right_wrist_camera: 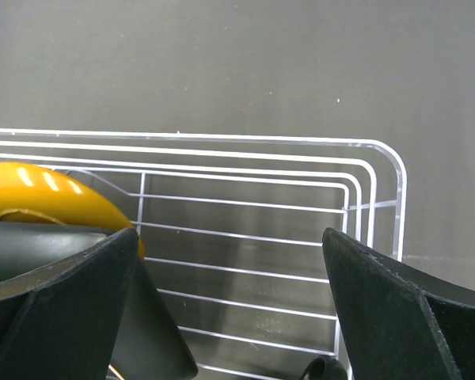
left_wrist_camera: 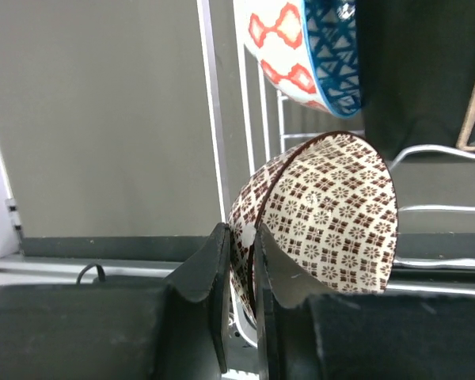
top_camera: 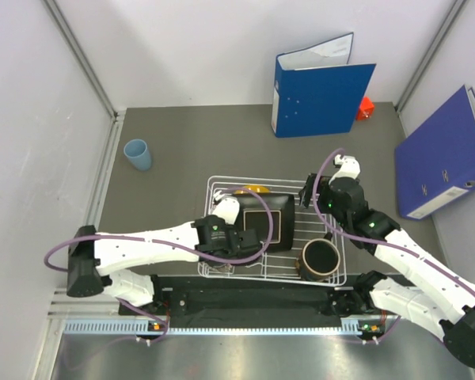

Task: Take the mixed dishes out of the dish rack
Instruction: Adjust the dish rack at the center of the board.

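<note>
Grey worktop (top_camera: 182,134) sits between white walls. I think only the light blue cup (top_camera: 137,154) is out of the dish rack (top_camera: 297,233) so far. The black plate (top_camera: 267,220), yellow dish (top_camera: 252,190) and brown mug (top_camera: 321,258) sit inside. My left hand (left_wrist_camera: 239,231) pinches the rim of a brown-patterned bowl (left_wrist_camera: 332,214) in the rack. My right hand (right_wrist_camera: 229,237) is wide and holds nothing.

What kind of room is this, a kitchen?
Probably a robot test bench, not a kitchen: two white robot arms bolted at a dark grey table, plain white panel walls around it, and blue ring binders near the white wire dish rack.
</note>
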Available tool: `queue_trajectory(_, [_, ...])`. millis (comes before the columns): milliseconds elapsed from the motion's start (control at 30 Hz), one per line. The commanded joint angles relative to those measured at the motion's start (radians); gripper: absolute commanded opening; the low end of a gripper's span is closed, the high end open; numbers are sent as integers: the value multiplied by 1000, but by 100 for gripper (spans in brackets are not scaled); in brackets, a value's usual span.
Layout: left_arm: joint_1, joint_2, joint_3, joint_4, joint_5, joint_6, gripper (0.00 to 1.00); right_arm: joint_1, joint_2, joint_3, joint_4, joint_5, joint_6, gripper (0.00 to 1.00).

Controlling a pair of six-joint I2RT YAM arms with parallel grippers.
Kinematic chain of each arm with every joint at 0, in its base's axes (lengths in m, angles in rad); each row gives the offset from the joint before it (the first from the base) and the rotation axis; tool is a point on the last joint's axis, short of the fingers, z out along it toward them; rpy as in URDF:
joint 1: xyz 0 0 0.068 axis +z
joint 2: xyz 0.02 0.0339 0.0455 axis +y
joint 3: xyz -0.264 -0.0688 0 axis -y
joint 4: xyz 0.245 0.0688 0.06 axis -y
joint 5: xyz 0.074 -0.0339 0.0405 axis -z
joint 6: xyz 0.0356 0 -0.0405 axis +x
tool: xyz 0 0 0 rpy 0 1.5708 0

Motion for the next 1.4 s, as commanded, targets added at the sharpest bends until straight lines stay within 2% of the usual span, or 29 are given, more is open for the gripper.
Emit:
queue_trajectory(0, [-15,55,61,84,-127,-64,0,11,4,27,40,-1,3,100])
queue_trajectory(233, [-29,225,109,8,-191,-122,0,12,-9,48,-11,55,21,100])
queue_trajectory(467, [-32,224,118,50,-194,-96,0,11,45,142,-206,303,47,99])
queue_trajectory(533, [-32,224,121,50,-197,-96,0,8,82,150,-238,327,61,100])
queue_trajectory(733, [-31,207,127,55,-196,-91,0,-9,197,130,-250,350,104,100])
queue_trajectory(1067, [-29,181,100,77,-200,-94,0,-31,364,88,-166,290,119,99])
queue_trajectory(1100, [-28,178,97,81,-199,-96,0,-35,381,87,-157,281,118,97])
queue_trajectory(1133, [-26,173,95,84,-197,-94,0,-37,387,84,-148,263,116,84])
queue_trajectory(1200, [-15,165,89,92,-194,-85,0,-38,392,73,-120,247,113,66])
queue_trajectory(1233, [-11,162,86,101,-191,-84,0,-37,389,70,-111,233,115,46])
queue_trajectory(1300, [3,150,75,112,-185,-68,0,-35,384,65,-92,220,106,25])
queue_trajectory(1333, [11,149,72,127,-179,-61,0,-37,384,68,-86,204,106,5])
queue_trajectory(1367, [20,147,66,135,-177,-54,0,-37,384,75,-82,197,101,0])
